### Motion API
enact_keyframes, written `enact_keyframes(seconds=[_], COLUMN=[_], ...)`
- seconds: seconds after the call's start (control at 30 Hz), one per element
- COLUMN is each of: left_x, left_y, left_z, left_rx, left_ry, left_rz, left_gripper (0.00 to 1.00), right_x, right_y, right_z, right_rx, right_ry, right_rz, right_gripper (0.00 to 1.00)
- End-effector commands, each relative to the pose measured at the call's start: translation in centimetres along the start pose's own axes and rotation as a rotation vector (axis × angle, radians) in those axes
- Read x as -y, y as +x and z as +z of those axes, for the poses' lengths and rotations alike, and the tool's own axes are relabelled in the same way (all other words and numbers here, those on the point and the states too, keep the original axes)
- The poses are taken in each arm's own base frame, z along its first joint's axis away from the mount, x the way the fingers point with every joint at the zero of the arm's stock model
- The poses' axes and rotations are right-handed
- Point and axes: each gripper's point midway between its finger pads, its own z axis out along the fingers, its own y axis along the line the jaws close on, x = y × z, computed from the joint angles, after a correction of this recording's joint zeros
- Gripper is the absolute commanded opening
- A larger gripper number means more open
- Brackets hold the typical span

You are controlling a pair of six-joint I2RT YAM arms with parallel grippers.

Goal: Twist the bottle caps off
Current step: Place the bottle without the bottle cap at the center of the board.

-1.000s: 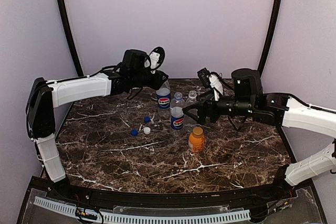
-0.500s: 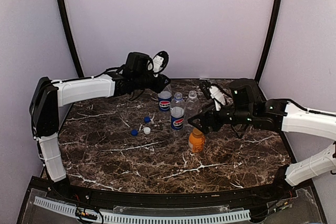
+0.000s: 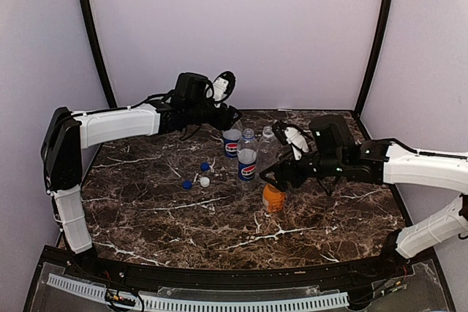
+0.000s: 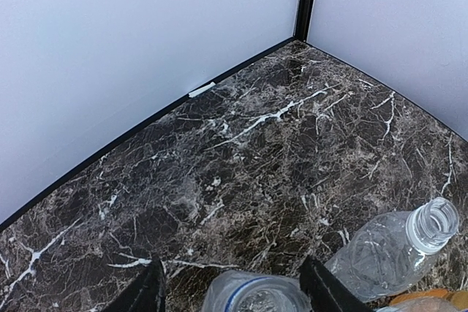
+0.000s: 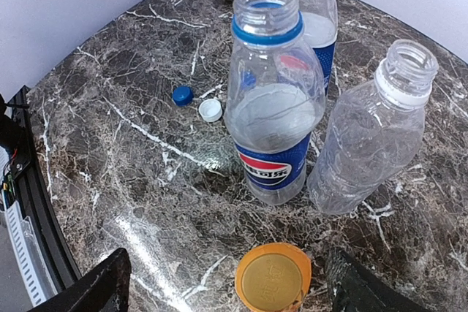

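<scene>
Over the orange cap (image 5: 273, 278), the right pincer (image 5: 229, 287), jaws wide.

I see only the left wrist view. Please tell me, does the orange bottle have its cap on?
Observer: Yes. In the right wrist view the orange cap sits on the orange bottle.
Operator: Where is the right end effector?
Observer: It is open, with one finger at each side of that cap.
Operator: How many caps lie loose?
Observer: Three, in the top view: two blue caps and one white cap, left of the nearer Pepsi bottle.
</scene>
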Motion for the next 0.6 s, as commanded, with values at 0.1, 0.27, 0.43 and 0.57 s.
enact_keyframes(seconds=[0.1, 0.27, 0.43, 0.57], left_x=[0.6, 1.2, 1.9, 2.4], left_y=[-1.9, -1.6, -1.5, -1.4], left_z=[-1.1, -1.0, -1.2, -1.2], left_rx=[0.041, 0.034, 0.035, 0.034], left_ry=[0.032, 0.068, 0.107, 0.140], left_rz=[0.010, 0.008, 0.001, -0.002], left_gripper=[0.62, 0.63, 0.63, 0.65], right_x=[1.1, 1.3, 1.3, 1.3], right_y=[1.9, 2.3, 2.3, 2.4], right_z=[1.1, 1.3, 1.5, 1.6], right_rx=[-0.057, -0.065, -0.066, -0.069], right_ry=[0.043, 0.049, 0.047, 0.047], right_rz=[0.006, 0.005, 0.007, 0.005], right_gripper=[0.88, 0.87, 0.87, 0.87])
